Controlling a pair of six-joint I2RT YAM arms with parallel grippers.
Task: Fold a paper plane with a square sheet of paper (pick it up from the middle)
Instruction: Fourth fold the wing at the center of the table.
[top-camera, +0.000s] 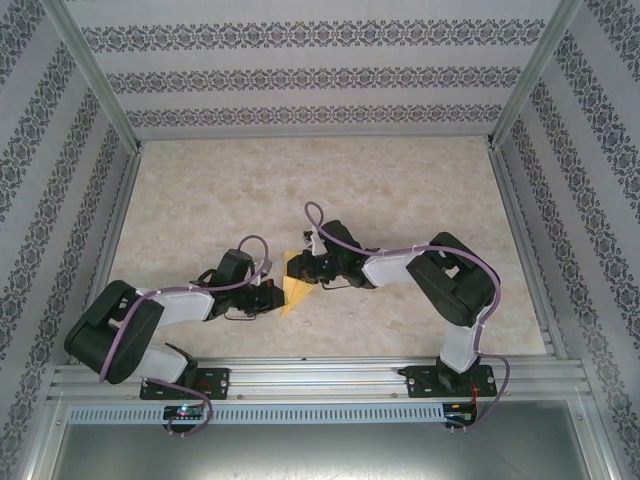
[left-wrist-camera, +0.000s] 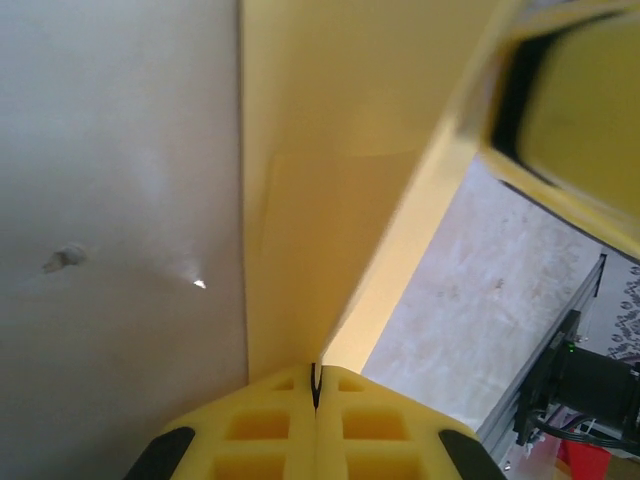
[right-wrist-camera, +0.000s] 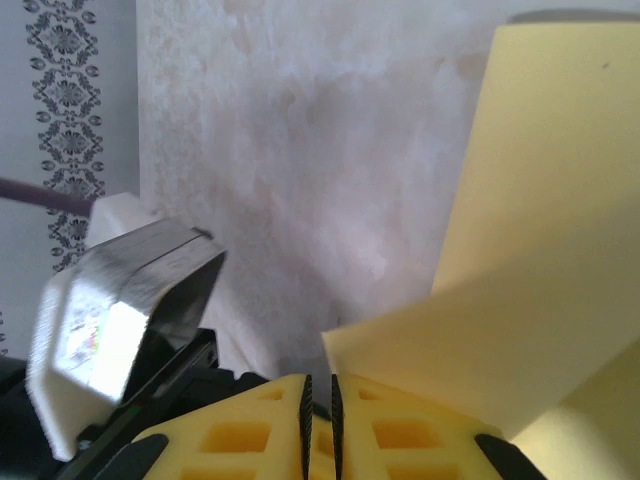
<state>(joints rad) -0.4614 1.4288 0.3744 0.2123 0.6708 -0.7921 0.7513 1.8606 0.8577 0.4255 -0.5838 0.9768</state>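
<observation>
Left hand is clenched on the folded yellow sheet of paper at the middle of the counter, long axis running near-far, pointed tip toward the near edge. Right hand meets a corner, jaws barely parted; whether it grasps, I cannot tell

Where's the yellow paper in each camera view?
Top external: yellow paper low centre of the table, between the arms.
Left wrist: middle of frame, running up from the shut left gripper.
Right wrist: right half.
Shared landmark: beige mottled tabletop.
</observation>
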